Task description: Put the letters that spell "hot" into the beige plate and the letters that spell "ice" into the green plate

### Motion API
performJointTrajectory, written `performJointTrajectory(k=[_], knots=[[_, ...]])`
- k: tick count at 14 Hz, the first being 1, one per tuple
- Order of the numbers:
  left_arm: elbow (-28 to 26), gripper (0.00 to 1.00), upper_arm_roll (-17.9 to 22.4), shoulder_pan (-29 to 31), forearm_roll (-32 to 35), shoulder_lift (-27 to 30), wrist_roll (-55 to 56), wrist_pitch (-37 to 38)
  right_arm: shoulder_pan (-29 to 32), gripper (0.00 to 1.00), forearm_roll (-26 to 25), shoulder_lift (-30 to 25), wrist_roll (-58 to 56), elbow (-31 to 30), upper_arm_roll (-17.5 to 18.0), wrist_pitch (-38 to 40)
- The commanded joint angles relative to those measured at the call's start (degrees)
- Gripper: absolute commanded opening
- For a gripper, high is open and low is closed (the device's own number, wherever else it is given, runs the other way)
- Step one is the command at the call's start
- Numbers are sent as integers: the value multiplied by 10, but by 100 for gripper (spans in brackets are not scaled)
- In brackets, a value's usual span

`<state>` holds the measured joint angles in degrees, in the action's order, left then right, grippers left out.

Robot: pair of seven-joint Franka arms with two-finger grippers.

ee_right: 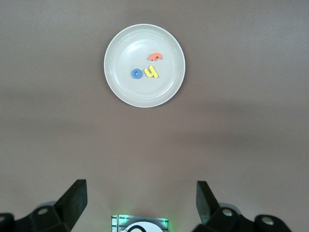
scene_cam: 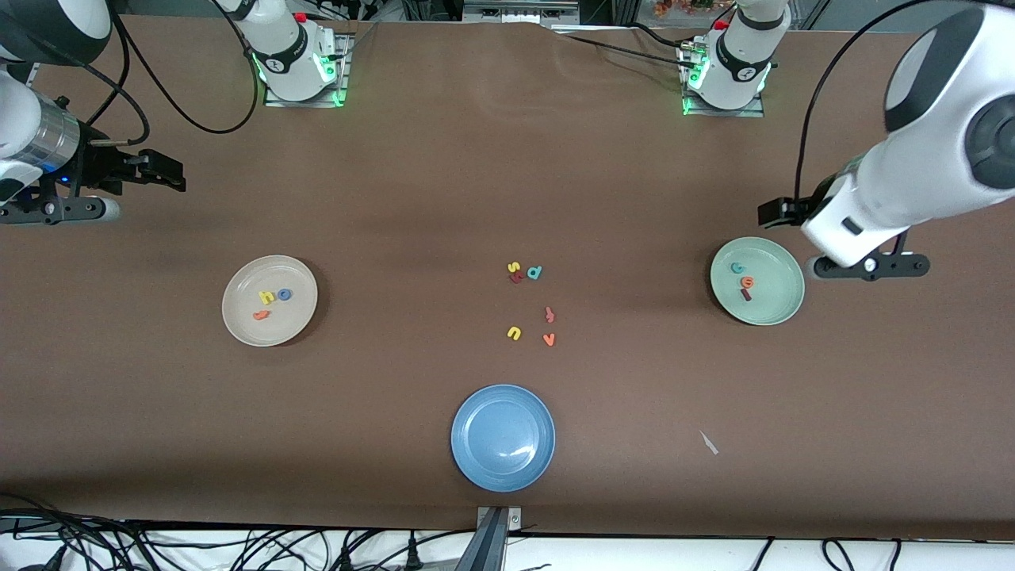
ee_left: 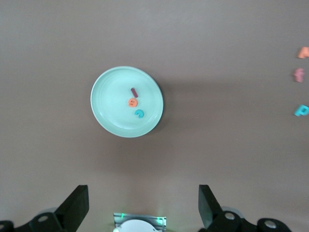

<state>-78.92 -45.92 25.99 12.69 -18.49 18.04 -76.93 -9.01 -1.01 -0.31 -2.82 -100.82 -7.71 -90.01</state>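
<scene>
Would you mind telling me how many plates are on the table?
3: the beige plate toward the right arm's end, the green plate toward the left arm's end, and the blue plate between them, nearest the front camera. None seems hidden.

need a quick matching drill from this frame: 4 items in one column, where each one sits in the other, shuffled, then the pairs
Items
1. yellow h
2. teal c
3. teal d
4. orange v

Places
A. in the green plate
B. on the bare table, beside the yellow s
C. in the beige plate
D. on the bare table, beside the yellow u, nearer the blue plate

Pairs: 1-C, 2-A, 3-B, 4-D
</scene>
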Motion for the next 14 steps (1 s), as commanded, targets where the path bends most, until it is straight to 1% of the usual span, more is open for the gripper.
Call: performJointTrajectory(k=[1, 2, 3, 5, 6, 7, 8, 10, 11, 12, 13, 14], knots=[[-22, 100, 54, -22, -39, 70, -42, -34, 4, 100, -1, 5, 4, 11, 2, 8], [-40, 100, 112, -57, -74, 95, -44, -57, 4, 100, -1, 5, 4, 11, 2, 8], [-54, 100, 169, -87, -106, 109, -48, -65, 4, 100, -1, 5, 4, 11, 2, 8], [-72, 100, 228, -126, -111, 125, -104, -83, 4, 100, -1, 5, 4, 11, 2, 8], [-96, 100, 268, -152, -113, 139, -127, -101, 4, 100, -1, 5, 4, 11, 2, 8], [-124, 100, 319, -181, -118, 157, -135, -128, 4, 100, -1, 5, 3, 11, 2, 8], [-156, 100, 346, -200, -117, 178, -143, -155, 4, 100, -1, 5, 3, 11, 2, 8], [-216, 100, 354, -204, -116, 223, -148, -195, 4, 100, -1, 5, 4, 11, 2, 9], [-230, 100, 361, -205, -116, 243, -145, -200, 4, 100, -1, 5, 4, 11, 2, 8], [-232, 100, 367, -210, -117, 253, -144, -200, 4, 100, -1, 5, 3, 11, 2, 8], [-229, 100, 376, -230, -116, 253, -143, -198, 4, 100, -1, 6, 3, 11, 2, 8], [-225, 100, 384, -232, -119, 252, -144, -193, 4, 100, -1, 6, 3, 11, 2, 9]])
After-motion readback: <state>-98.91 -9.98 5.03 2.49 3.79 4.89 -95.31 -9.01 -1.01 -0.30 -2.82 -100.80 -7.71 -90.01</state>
